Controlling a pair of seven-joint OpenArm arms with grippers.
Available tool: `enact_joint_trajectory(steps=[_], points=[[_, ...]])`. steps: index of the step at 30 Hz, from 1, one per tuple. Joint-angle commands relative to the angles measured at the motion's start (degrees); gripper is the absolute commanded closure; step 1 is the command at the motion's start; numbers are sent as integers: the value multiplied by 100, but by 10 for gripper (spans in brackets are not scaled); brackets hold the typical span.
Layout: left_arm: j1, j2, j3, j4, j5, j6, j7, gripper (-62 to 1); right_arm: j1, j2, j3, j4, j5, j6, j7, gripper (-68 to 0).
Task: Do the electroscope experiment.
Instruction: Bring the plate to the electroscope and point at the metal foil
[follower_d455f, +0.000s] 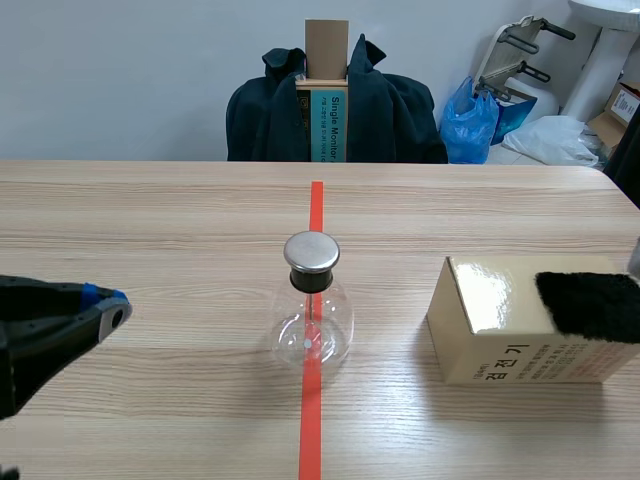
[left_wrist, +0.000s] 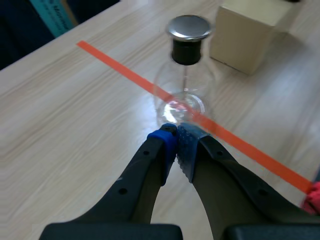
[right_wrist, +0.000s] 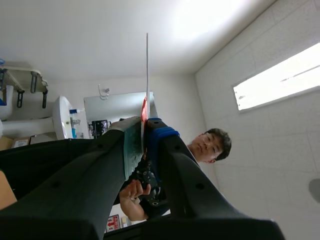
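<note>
The electroscope, a clear glass flask (follower_d455f: 312, 325) with a black stopper and round metal cap (follower_d455f: 311, 251), stands on the red tape line at the table's middle. My left gripper (follower_d455f: 118, 305) hangs low at the left, well short of the flask. In the left wrist view its fingers are shut on nothing (left_wrist: 176, 132), with the flask (left_wrist: 184, 95) just ahead. My right gripper (right_wrist: 144, 125) points up toward the ceiling, shut on a thin white strip (right_wrist: 147, 75) seen edge-on, with a red patch near the pads. A black fuzzy cloth (follower_d455f: 590, 303) lies on a tan box (follower_d455f: 500, 330).
The tan box (left_wrist: 245, 30) stands to the right of the flask. Behind the table's far edge is a chair draped with a dark jacket (follower_d455f: 390, 115), and a blue bag (follower_d455f: 470, 125) sits at the back right. A person (right_wrist: 212, 145) shows in the right wrist view.
</note>
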Motion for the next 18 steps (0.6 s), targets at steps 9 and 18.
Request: enact_joint_trajectory(steps=[9,18], points=[[-2573,273,1705,-2658,363,-717,-938,-26,37,79,223,407,352,-334,0,-8],[-3724,811,2835,-4221,1104,-713,-1895,-27,68,79,221,404,378,-334,315,-8]])
